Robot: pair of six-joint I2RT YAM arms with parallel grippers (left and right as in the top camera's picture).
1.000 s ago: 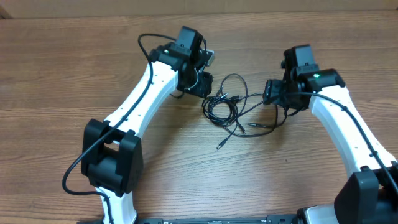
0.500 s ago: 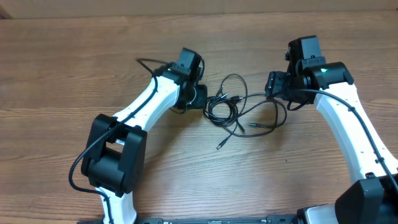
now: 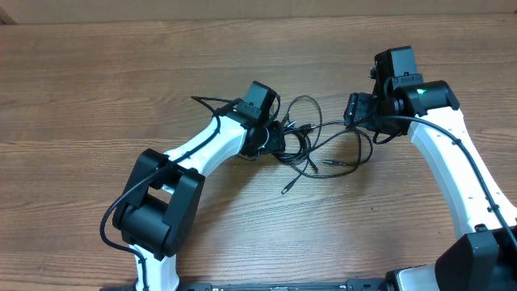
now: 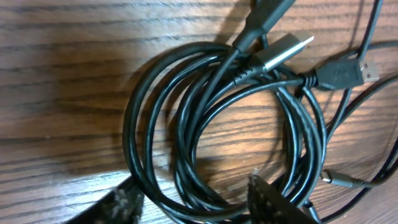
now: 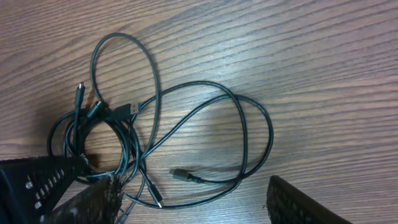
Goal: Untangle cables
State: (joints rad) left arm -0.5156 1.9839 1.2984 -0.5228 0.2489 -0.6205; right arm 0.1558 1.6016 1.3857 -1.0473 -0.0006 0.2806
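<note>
The cables [image 3: 295, 153] are thin black cords in a small coil with loose loops spreading right, on the wooden table. My left gripper [image 3: 275, 139] is at the coil's left edge. In the left wrist view its open fingers [image 4: 196, 205] straddle the lower strands of the coil [image 4: 140, 134], and a silver USB plug [image 4: 286, 53] lies at the top. My right gripper [image 3: 353, 113] hovers over the right end of the loops. In the right wrist view its fingers [image 5: 199, 199] are wide open and empty above a loose plug end [image 5: 180, 174] and a big loop [image 5: 268, 134].
The wooden table [image 3: 97, 97] stretches left and toward the front. The left arm's white links [image 3: 194, 153] cross the table's middle left. The right arm [image 3: 452, 170] runs along the right side. The left gripper's body shows at the right wrist view's bottom left [image 5: 31, 180].
My left gripper has moved right and down onto the coil's left edge. My right gripper shifted slightly up early on, then stayed still. The cables have barely moved.
</note>
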